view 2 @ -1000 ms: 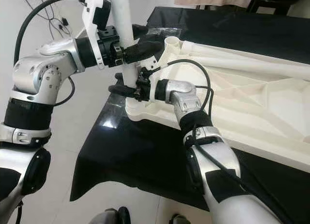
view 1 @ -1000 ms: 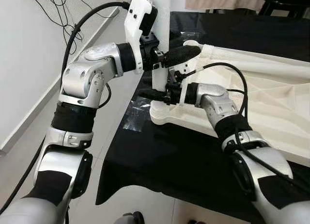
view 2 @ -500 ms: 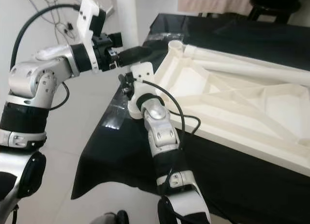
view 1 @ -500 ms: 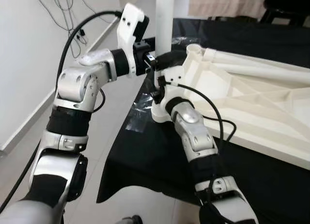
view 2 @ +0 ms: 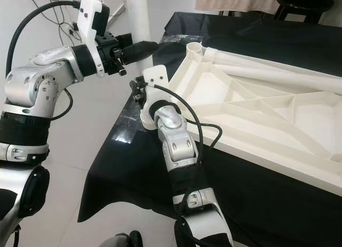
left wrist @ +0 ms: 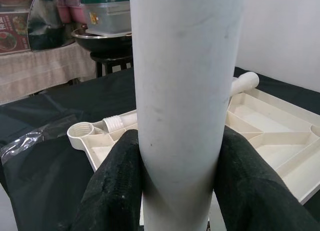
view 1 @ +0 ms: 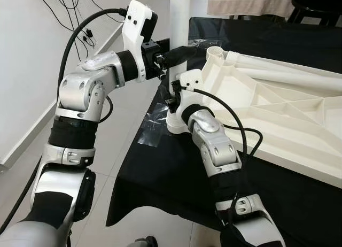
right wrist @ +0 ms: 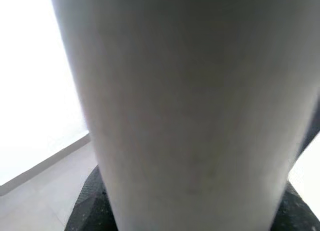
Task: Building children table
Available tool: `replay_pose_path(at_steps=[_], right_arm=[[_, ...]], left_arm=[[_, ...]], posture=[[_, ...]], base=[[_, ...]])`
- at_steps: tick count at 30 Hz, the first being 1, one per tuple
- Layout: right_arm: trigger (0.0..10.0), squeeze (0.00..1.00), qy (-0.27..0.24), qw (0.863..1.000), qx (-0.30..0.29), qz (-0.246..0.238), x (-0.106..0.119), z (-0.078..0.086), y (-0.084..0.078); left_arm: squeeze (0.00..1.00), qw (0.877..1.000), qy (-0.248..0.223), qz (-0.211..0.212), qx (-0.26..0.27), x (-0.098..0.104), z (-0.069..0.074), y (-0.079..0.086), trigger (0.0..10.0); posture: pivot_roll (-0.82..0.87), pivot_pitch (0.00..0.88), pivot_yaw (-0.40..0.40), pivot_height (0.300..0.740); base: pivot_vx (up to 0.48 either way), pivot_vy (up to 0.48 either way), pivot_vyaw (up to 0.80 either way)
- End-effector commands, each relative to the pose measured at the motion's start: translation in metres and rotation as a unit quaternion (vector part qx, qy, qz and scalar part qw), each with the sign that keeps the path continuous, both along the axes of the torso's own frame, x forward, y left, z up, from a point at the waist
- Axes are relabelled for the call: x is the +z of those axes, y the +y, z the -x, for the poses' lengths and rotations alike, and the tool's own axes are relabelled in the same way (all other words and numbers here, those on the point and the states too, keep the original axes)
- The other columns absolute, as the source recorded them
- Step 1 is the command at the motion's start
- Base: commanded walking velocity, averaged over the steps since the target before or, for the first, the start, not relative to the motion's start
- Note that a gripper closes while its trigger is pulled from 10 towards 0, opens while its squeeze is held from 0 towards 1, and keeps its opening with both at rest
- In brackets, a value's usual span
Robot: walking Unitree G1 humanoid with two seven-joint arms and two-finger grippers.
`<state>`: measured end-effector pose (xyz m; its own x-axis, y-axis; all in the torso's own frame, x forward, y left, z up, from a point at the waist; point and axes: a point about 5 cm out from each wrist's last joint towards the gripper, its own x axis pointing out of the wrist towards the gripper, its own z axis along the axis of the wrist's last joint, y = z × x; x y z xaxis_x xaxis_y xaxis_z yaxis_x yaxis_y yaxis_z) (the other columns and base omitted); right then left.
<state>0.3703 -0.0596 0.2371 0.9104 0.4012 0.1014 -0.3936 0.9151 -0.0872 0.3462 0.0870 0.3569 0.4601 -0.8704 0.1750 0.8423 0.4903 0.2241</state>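
One upright white table leg (view 1: 180,22) standing at the near-left corner socket (view 1: 176,121) of one upturned white tabletop (view 1: 278,116); one more loose leg (view 1: 278,76) lying flat along the tabletop's far side, with one open round socket (view 1: 215,53) at the far-left corner; two arms, both on the upright leg.

Tabletop lies underside-up on a black cloth (view 1: 160,177) over a work surface; the corner being worked sits right at the cloth's left edge, with bare tiled floor (view 1: 120,124) beyond and a white wall (view 1: 26,70) further left; a clear plastic bag (view 1: 152,126) lies on the cloth just beside the corner.

Left gripper (left wrist: 175,186) reaches in horizontally from the left, elbow bent, its two black fingers (left wrist: 112,186) clamped on either side of the leg at mid-height; right gripper (view 1: 173,97) comes up from below with forearm angled toward the corner, wrist pressed close to the leg's lower part; its wrist view is too close to the leg to tell whether it is clamped.
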Motion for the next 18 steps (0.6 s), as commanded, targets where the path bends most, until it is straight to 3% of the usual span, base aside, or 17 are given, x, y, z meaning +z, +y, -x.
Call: replay_pose_path(at_steps=[1,2,3,4,5,7,8,9,10,13,18], right_arm=[[10.0,1.0,0.016,1.0,0.004,-0.003,0.003,-0.011,-0.018],[10.0,1.0,-0.001,0.998,0.058,-0.001,0.014,-0.015,-0.023],[10.0,1.0,-0.001,0.998,0.058,-0.001,0.014,-0.015,-0.023],[10.0,1.0,-0.01,0.993,0.115,0.002,0.022,-0.016,-0.025],[10.0,1.0,-0.01,0.993,0.115,0.002,0.022,-0.016,-0.025],[10.0,1.0,-0.02,0.976,0.216,0.021,0.032,-0.014,-0.03],[10.0,1.0,-0.02,0.976,0.216,0.021,0.032,-0.014,-0.03],[10.0,0.86,-0.023,0.965,0.259,0.045,0.034,-0.012,-0.033],[10.0,0.0,-0.019,0.953,0.294,0.064,0.034,-0.012,-0.034],[10.0,0.0,-0.014,0.945,0.319,0.077,0.034,-0.012,-0.034],[10.0,0.0,0.015,0.921,0.385,0.064,0.027,-0.014,-0.021]], left_arm=[[0.0,0.993,-0.016,-0.024,-0.111,0.002,0.019,-0.03,0.0],[0.0,0.993,-0.016,-0.025,-0.113,0.002,0.019,-0.031,0.0],[0.0,0.993,-0.016,-0.025,-0.113,0.002,0.019,-0.031,0.0],[0.0,0.993,-0.015,-0.026,-0.114,0.002,0.02,-0.032,0.0],[0.0,0.993,-0.015,-0.026,-0.114,0.002,0.02,-0.032,0.0],[0.0,0.993,-0.015,-0.027,-0.116,0.001,0.02,-0.033,0.0],[0.0,0.993,-0.015,-0.027,-0.116,0.001,0.02,-0.033,0.0],[0.0,0.993,-0.015,-0.027,-0.117,0.002,0.021,-0.033,0.0],[0.0,0.992,-0.015,-0.027,-0.119,0.002,0.021,-0.034,0.0],[0.0,0.992,-0.015,-0.027,-0.119,0.002,0.022,-0.034,0.0],[0.0,0.992,-0.016,-0.028,-0.123,0.004,0.025,-0.034,0.0]], posture=[[0.02,0.153,0.054,0.74],[0.02,0.152,0.055,0.74],[0.02,0.152,0.055,0.74],[0.02,0.155,0.056,0.74],[0.02,0.155,0.056,0.74],[0.02,0.159,0.058,0.74],[0.02,0.159,0.058,0.74],[0.03,0.161,0.057,0.74],[0.03,0.163,0.056,0.74],[0.03,0.163,0.056,0.74],[0.06,0.177,0.06,0.74]], base=[[0.0,0.0,0.0],[0.0,0.0,0.0],[0.0,0.0,0.0],[0.0,0.0,0.0],[0.0,0.0,0.0],[0.0,0.0,0.0],[0.0,0.0,0.0],[0.0,0.0,0.0],[0.0,0.0,0.0],[0.0,0.0,0.0],[0.0,0.0,0.0]])
